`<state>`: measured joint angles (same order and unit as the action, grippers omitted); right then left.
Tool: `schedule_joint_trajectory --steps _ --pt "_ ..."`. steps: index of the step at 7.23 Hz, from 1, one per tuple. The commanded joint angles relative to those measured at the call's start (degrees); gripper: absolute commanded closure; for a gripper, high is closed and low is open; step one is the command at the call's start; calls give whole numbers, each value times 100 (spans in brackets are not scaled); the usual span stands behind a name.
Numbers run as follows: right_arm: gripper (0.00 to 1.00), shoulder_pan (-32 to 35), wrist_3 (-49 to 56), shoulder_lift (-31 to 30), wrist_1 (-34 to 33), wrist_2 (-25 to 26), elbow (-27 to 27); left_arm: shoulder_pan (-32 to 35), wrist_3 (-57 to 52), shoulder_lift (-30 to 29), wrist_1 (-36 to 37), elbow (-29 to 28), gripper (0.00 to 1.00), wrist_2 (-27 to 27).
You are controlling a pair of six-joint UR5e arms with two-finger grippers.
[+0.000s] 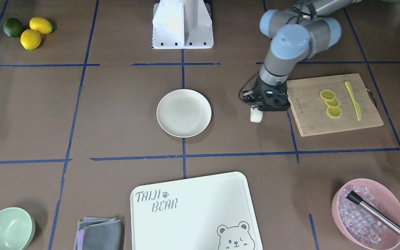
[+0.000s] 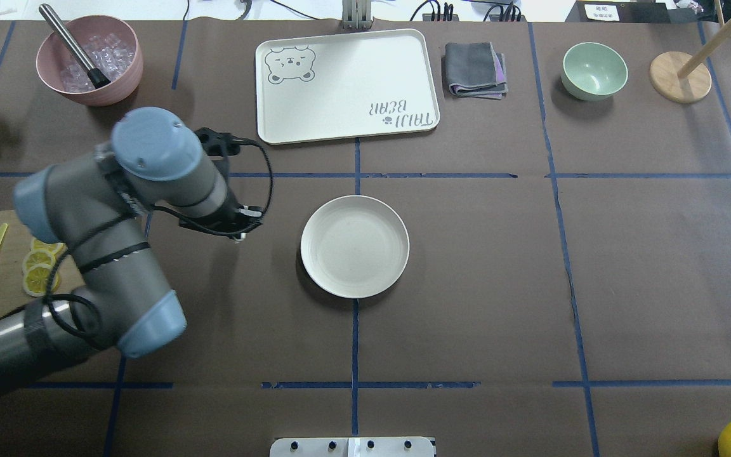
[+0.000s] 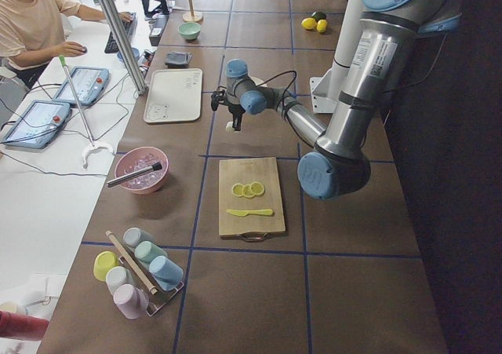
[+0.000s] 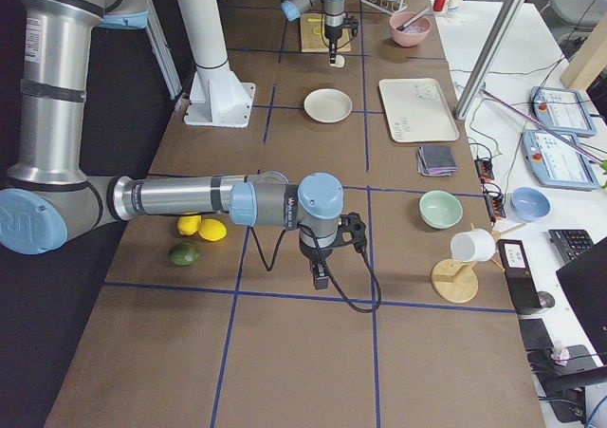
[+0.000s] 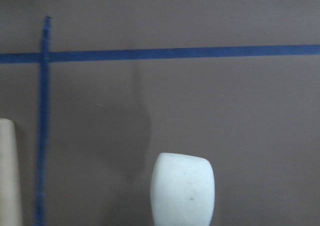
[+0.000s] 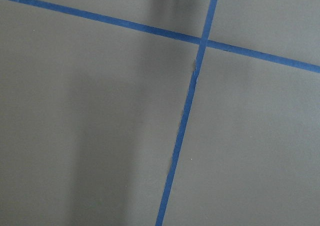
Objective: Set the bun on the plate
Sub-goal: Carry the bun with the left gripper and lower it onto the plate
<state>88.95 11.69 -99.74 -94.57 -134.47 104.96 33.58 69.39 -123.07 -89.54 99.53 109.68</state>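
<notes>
The bun (image 1: 256, 115), a small white rounded lump, hangs under my left gripper (image 1: 257, 110), which is shut on it. It sits between the wooden cutting board and the plate (image 1: 184, 113). In the left wrist view the bun (image 5: 182, 191) fills the lower middle, with brown table and blue tape lines beyond it. The round cream plate (image 2: 355, 246) lies empty at the table's centre, to the right of my left gripper (image 2: 239, 235) in the overhead view. My right gripper (image 4: 321, 277) hangs over bare table far from the plate, and I cannot tell whether it is open or shut.
A wooden cutting board (image 1: 304, 114) with lemon slices (image 1: 330, 103) and a yellow knife (image 1: 353, 100) lies to the left of the left gripper in the overhead view. A white bear-printed board (image 1: 193, 208), pink ice bowl (image 1: 394, 205), mint bowl (image 1: 7, 229) and grey cloth (image 1: 99, 234) line the far edge.
</notes>
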Motion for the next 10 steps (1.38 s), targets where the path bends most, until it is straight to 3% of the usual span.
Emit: schedule_joint_trajectory --steps 1,3,4,5,6,7,10 --pt "0 0 0 -19 0 -9 -2 -700 838 -1128 149 -764 84 -637" --pt "0 0 0 -19 0 -17 -2 -888 970 -1937 -332 -1983 83 -852" --pt "0 0 0 -19 0 -26 -11 -888 953 -1966 -640 -2260 80 -852" --pt "0 0 0 -19 0 -26 -11 -879 918 -1940 -652 -2263 61 -852" --pt "0 0 0 -19 0 -26 -2 -879 892 -1940 -652 -2245 28 -852" --pt "0 0 0 -1 0 -26 -19 -862 892 -1940 -643 -2219 1 -852" --pt "0 0 0 8 0 -26 -37 -774 874 -1940 -600 -2026 0 -808"
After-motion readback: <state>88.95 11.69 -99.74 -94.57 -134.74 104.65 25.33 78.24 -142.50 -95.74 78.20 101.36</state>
